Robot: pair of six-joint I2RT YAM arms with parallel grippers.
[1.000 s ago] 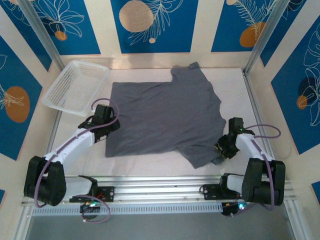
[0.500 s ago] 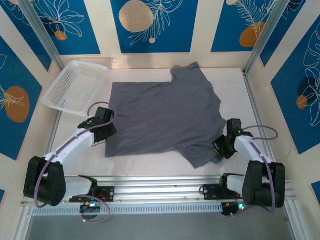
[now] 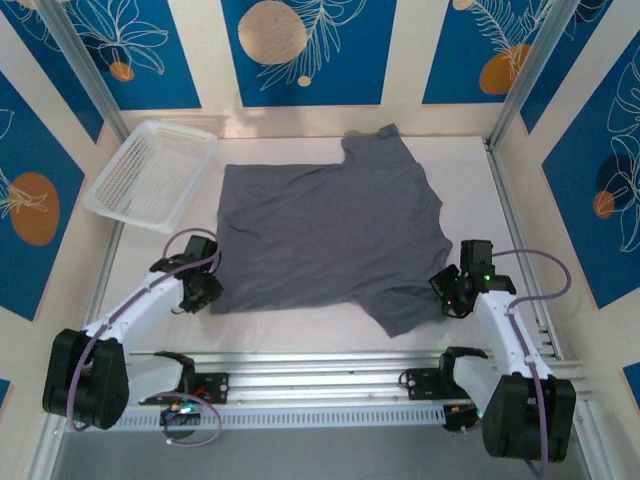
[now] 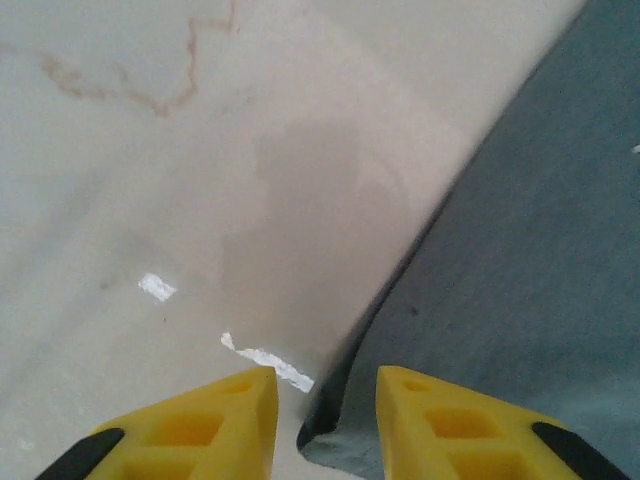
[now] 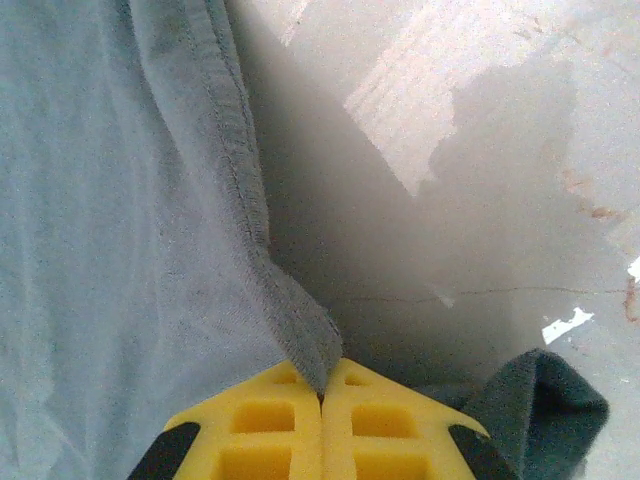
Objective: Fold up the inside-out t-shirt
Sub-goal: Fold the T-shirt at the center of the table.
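**Top external view.** Item: the inside-out t-shirt point(image 3: 330, 235), slate grey, no print. It lies spread flat on the table point(image 3: 300, 325), with one sleeve toward the back wall and the other toward the near right. A white mesh basket point(image 3: 97, 200) sits just off its far-left corner, apart from it. The left gripper point(image 3: 205, 290) is at the shirt's near-left corner. The right gripper point(image 3: 450, 295) is at the near sleeve's outer edge.

**Left wrist view.** The left gripper point(image 4: 325, 380) has its yellow jaws standing apart, astride the corner of the t-shirt point(image 4: 520, 300). The hem's tip lies in the gap, not pinched. The bare table point(image 4: 150, 200) is to the left.

**Right wrist view.** The right gripper point(image 5: 322, 388) is clenched, its jaws meeting on a raised fold of stitched hem. The t-shirt point(image 5: 110, 200) falls away to the left. A darker lump of cloth sits beside the outer jaw; I cannot tell which part it is.

**Handling, as I judge it.** The shirt is light, limp cotton that will drape and drag rather than hold its shape. It is neither fragile nor slippery. Hems and corners give the thickest bite, so two matched corners look like the best places to hold, lifted together so the cloth does not bunch.
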